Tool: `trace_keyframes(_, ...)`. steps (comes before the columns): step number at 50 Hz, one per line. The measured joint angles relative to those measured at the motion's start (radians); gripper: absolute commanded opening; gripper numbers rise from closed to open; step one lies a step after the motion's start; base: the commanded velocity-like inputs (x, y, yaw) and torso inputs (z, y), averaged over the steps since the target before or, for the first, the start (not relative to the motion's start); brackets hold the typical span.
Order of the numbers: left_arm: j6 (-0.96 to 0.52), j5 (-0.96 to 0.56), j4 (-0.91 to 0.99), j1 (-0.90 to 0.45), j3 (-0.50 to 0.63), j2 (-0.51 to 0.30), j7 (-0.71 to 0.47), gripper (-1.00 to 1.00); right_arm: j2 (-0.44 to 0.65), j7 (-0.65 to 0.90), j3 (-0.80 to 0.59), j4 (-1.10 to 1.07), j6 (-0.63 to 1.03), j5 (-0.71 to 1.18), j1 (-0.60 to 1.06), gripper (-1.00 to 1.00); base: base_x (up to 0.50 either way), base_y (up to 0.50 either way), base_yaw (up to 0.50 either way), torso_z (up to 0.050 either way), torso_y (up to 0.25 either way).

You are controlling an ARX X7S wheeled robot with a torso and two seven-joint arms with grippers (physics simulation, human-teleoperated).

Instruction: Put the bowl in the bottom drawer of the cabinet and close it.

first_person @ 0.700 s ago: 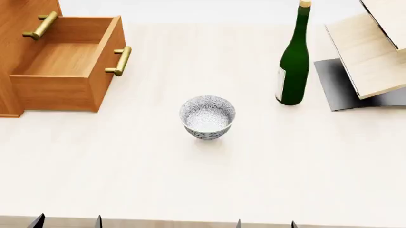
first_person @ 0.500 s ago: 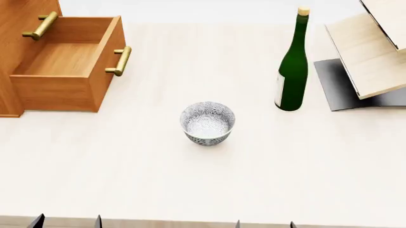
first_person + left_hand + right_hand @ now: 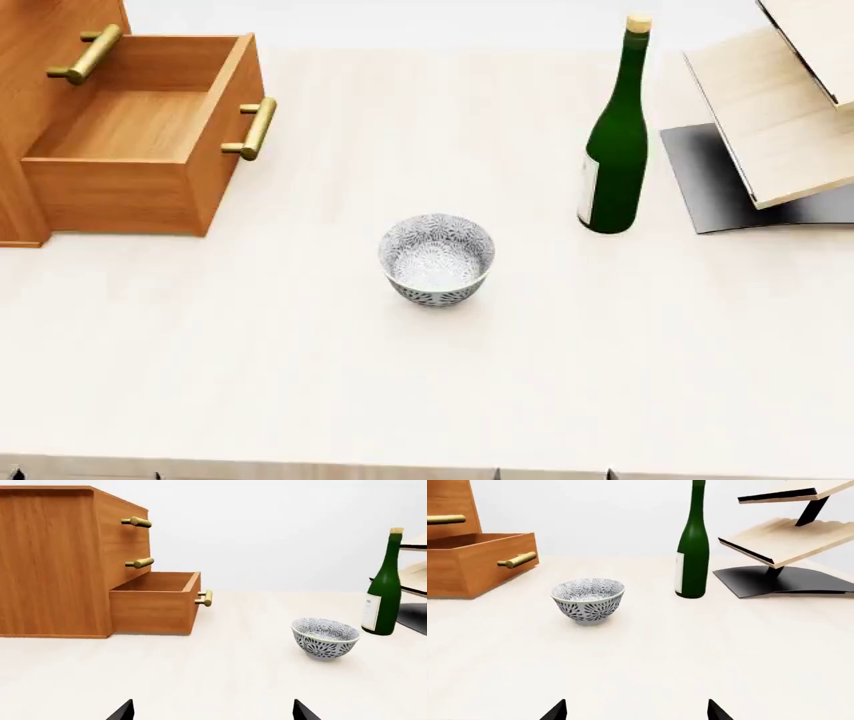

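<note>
Near table edge, both grippers' fingers (image 3: 127, 711) spread, empty.

bowl (image 3: 437, 257): one
green wine bottle (image 3: 617, 140): one
cabinet (image 3: 57, 560): one
drawers: three, bottom drawer (image 3: 147, 130) pulled open
brass bar handles: three
slanted wooden rack (image 3: 780, 535): one

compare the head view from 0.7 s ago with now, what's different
The view stayed still, but the bowl and bottle sit slightly lower in the head picture, and the dark fingertips at its bottom edge have nearly slipped out of view. Nothing was taken hold of or let go. The bowl stands on the table, apart from the bottle, and the bottom drawer is open and empty, as before.
</note>
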Motion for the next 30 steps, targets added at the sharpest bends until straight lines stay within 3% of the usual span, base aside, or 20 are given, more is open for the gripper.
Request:
trace_keyframes(14, 0.094, -0.008, 0.032, 0.135, -0.006, -0.018, -0.037, 1.00, 0.058, 0.034, -0.010, -0.326, 0.286, 0.016, 0.036, 1.00, 0.00, 0.00, 0.00, 0.000, 0.000)
trace_keyframes(30, 0.140, -0.023, 0.021, 0.168, 0.008, -0.035, -0.055, 1.00, 0.098, 0.067, -0.001, -0.671, 0.709, 0.053, 0.233, 1.00, 0.00, 0.00, 0.00, 0.000, 0.000)
